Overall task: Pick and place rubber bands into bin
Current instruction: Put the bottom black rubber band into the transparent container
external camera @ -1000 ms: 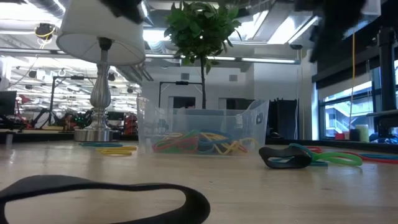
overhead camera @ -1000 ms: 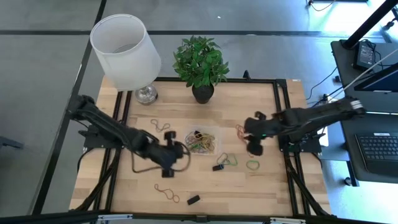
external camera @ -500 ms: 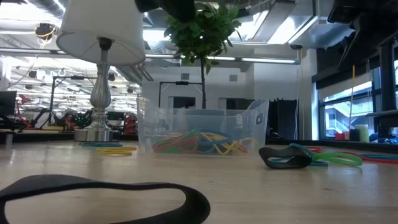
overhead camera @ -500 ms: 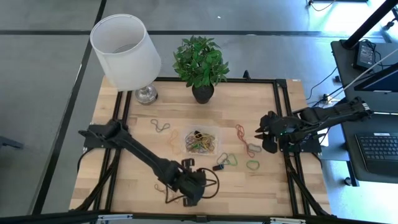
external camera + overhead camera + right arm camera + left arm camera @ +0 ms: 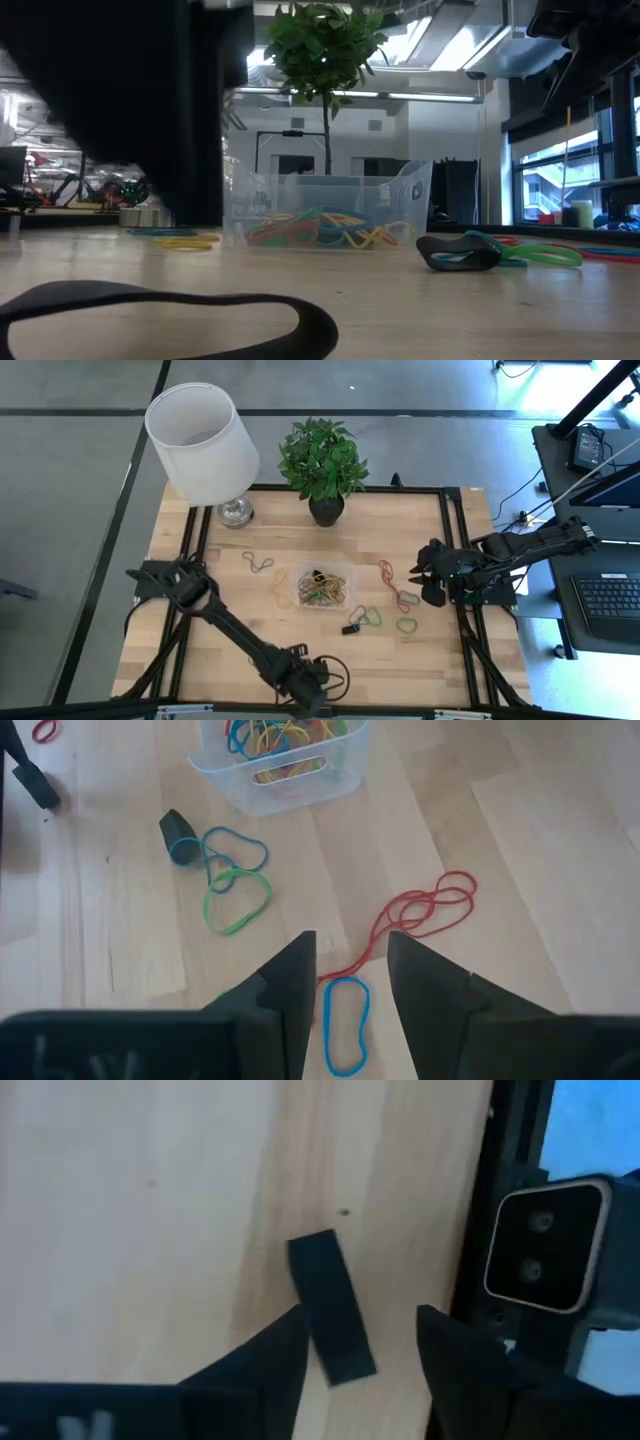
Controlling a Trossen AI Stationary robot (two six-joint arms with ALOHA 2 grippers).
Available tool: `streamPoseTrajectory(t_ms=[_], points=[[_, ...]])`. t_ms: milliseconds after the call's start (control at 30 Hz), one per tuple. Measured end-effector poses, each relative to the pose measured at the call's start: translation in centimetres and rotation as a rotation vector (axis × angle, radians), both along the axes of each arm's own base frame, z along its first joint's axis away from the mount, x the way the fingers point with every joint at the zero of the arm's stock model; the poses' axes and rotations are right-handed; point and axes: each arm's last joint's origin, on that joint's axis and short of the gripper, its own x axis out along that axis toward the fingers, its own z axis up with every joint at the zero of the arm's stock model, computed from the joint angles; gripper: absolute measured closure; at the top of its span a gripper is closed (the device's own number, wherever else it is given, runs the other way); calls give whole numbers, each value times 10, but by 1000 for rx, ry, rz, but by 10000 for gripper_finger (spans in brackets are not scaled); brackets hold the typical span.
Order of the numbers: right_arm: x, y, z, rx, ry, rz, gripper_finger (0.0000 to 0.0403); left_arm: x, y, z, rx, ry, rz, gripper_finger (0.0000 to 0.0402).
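Left gripper point(image 5: 355, 1345): low at the table's front edge, fingers spread apart, straddling a flat black band point(image 5: 331, 1320) lying on the wood; nothing grasped.
Right gripper point(image 5: 350, 970): near the table's right side, fingers parted and empty, above a red rubber band point(image 5: 420, 915) and a blue one point(image 5: 345, 1025).
Bin point(image 5: 323, 586): clear tub at mid-table, in front of the plant pot point(image 5: 326, 510), holding a tangle of coloured bands.
Loose bands: green loop point(image 5: 406, 625) right of the bin, tan loop point(image 5: 256, 561) to its left.
Lamp point(image 5: 203, 442): back left corner.

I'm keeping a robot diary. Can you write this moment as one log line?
left gripper: open over flat black band | right gripper: open above red band | bin: partly filled
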Motion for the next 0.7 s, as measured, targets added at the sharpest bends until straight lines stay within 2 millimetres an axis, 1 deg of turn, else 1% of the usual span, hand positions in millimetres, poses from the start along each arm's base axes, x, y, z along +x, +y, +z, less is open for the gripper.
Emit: streamPoseTrajectory(t_ms=[100,167,233,333,400,533,567,633,667,700], points=[[0,0,0,-1,0,2,273,1,-3,-15,17,28,3,205],[0,0,0,-3,0,3,273,0,-3,-29,49,66,13,202],[0,0,0,-3,-1,3,273,0,-4,-33,50,78,22,204],[0,0,0,-5,-2,6,273,0,-4,-42,53,112,37,229],[0,0,0,-5,-3,7,273,0,-2,-43,47,131,36,263],[1,0,0,-15,-5,20,273,0,3,-33,49,131,32,368],[1,0,0,-16,-5,21,273,-1,5,-30,54,131,27,384],[1,0,0,-15,-6,20,273,-3,12,-20,58,152,9,393],[1,0,0,-15,-7,20,273,-5,17,-12,71,164,6,396],[1,0,1,-14,-12,20,273,-7,22,0,65,156,5,397]])
